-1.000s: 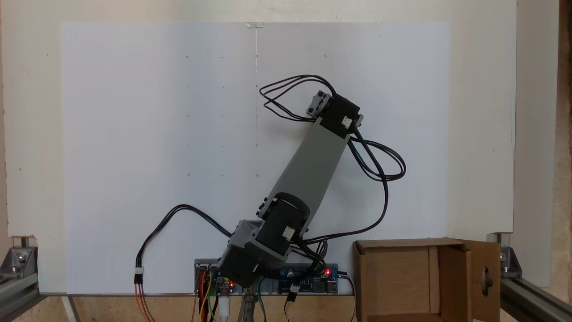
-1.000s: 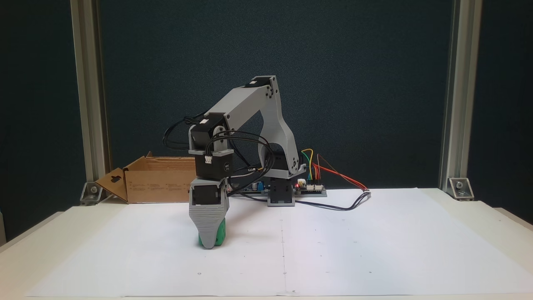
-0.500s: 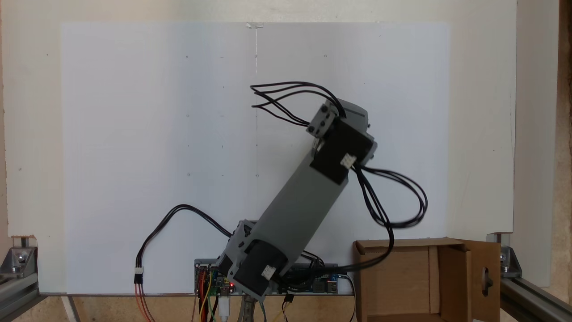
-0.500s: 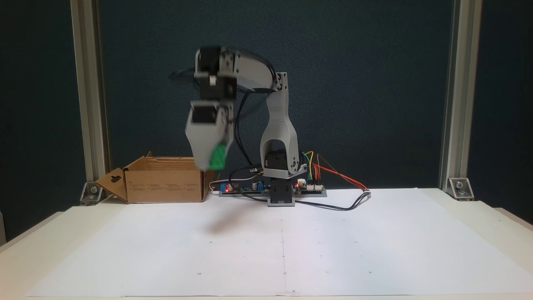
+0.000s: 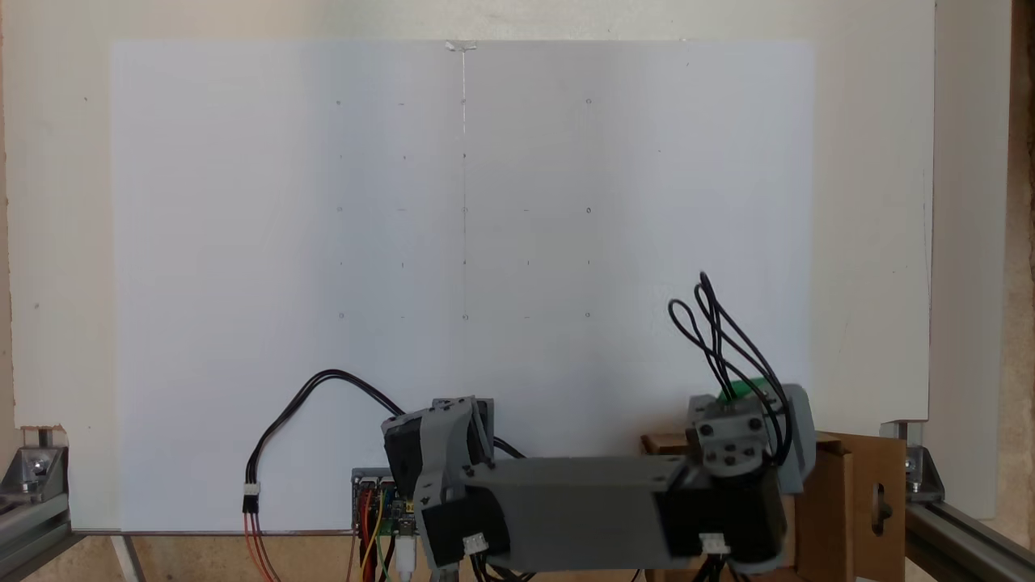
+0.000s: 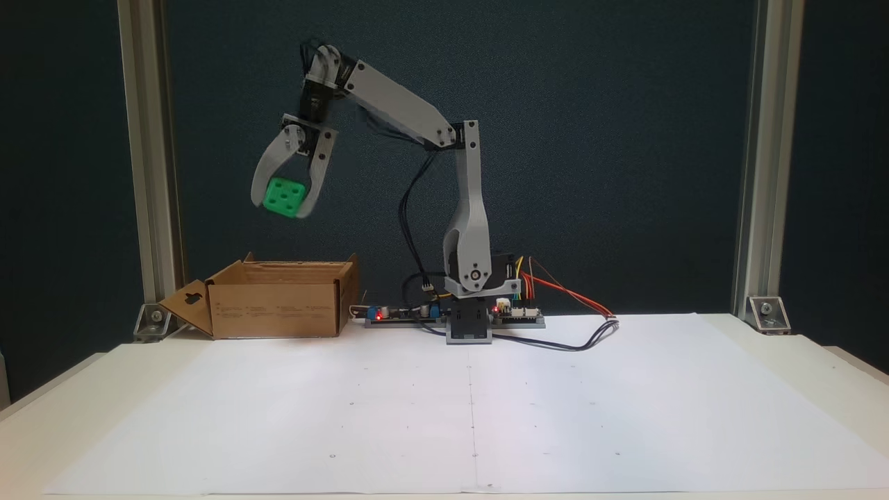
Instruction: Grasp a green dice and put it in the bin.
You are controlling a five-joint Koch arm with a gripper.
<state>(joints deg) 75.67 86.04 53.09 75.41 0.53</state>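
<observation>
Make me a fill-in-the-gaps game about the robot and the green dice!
1. The gripper is holding a dice coloured ____.
2. The dice is up in the air, higher than the open ____ made of cardboard.
3. The dice face turned to the camera shows ____ pips.
4. The white paper sheet lies on the ____.

Missing words: green; box; five; table

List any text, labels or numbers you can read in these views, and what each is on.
No text can be read.
The bin: small dark print on its front wall, too small to read.
The green dice, held in the gripper: pips only, no digits.
The white paper sheet: faint dots, no writing.
</observation>
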